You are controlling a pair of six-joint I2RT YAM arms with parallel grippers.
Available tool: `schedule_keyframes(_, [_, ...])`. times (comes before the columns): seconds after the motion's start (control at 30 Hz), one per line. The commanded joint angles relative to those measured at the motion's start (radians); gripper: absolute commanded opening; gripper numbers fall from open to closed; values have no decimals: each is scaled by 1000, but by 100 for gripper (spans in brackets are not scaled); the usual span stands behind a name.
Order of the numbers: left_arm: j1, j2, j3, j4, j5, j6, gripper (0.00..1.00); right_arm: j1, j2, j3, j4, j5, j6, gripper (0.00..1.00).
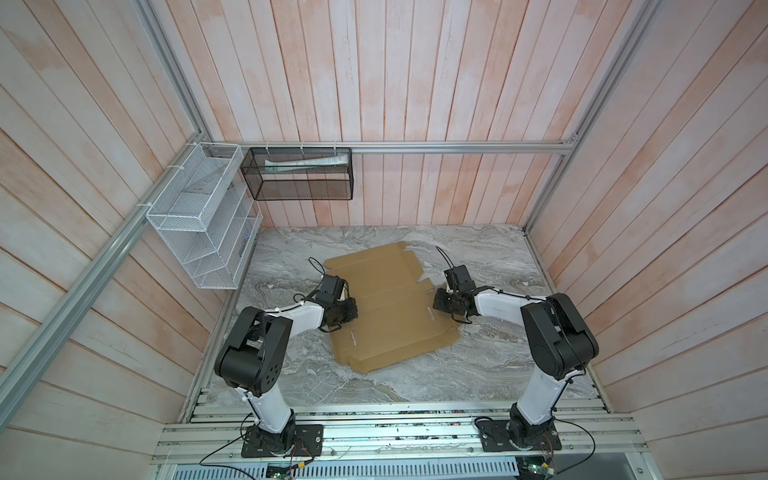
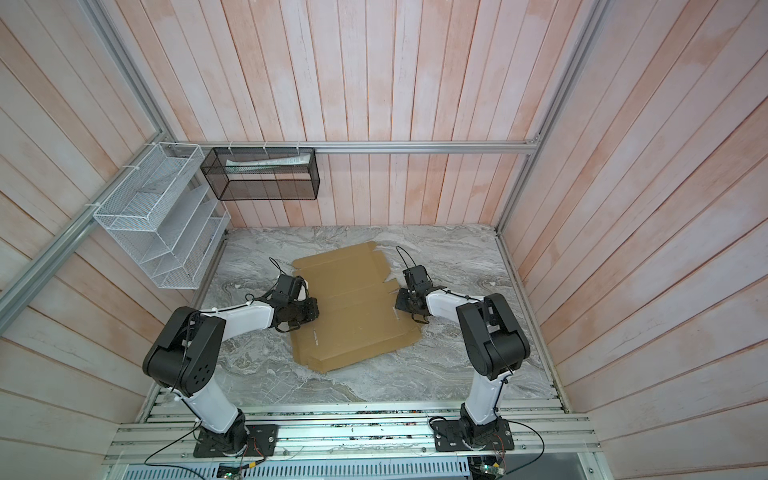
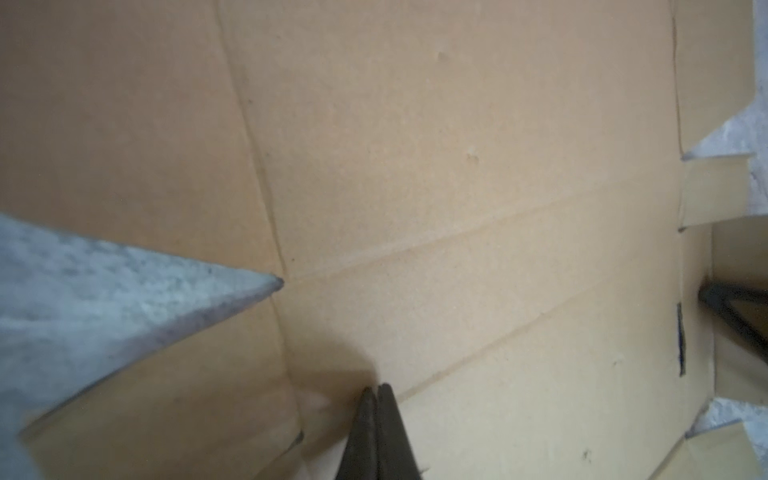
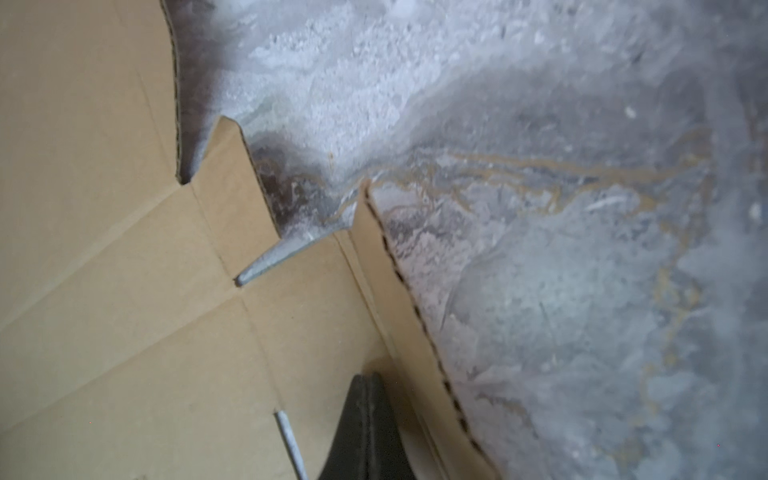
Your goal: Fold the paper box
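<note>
Both grippers are pinched closed on nothing, left gripper (image 3: 376,390) tip-down over the left side of the paper box (image 1: 386,307) and right gripper (image 4: 365,380) by its right flap crease (probably pressing creases, not gripping), the sheet lying unfolded on the table (image 1: 478,370).

Matt corrug. cardbd paper box (image 1: 386,307); marble-look tabletop (image 1: 478,374).

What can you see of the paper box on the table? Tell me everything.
The paper box is plain tan corrugated cardboard, an unfolded die-cut sheet with creases, slots and notched side flaps. It lies nearly flat and skewed on the marble-look table. The shut left gripper and shut right gripper are over its opposite side edges; whether they press it is unclear.
</note>
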Motion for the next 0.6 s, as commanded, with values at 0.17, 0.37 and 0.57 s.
schedule_keyframes(0.17, [-1,-78,25,-79,-12,-12,0,-32,22,132,-172,-10,-131,0])
schedule_keyframes(0.37, [31,-75,185,-140,-22,41,0,5,-131,86,-205,-4,-114,0])
schedule_keyframes(0.57, [43,15,346,-175,-33,87,0,108,-301,-35,-209,18,-24,0])
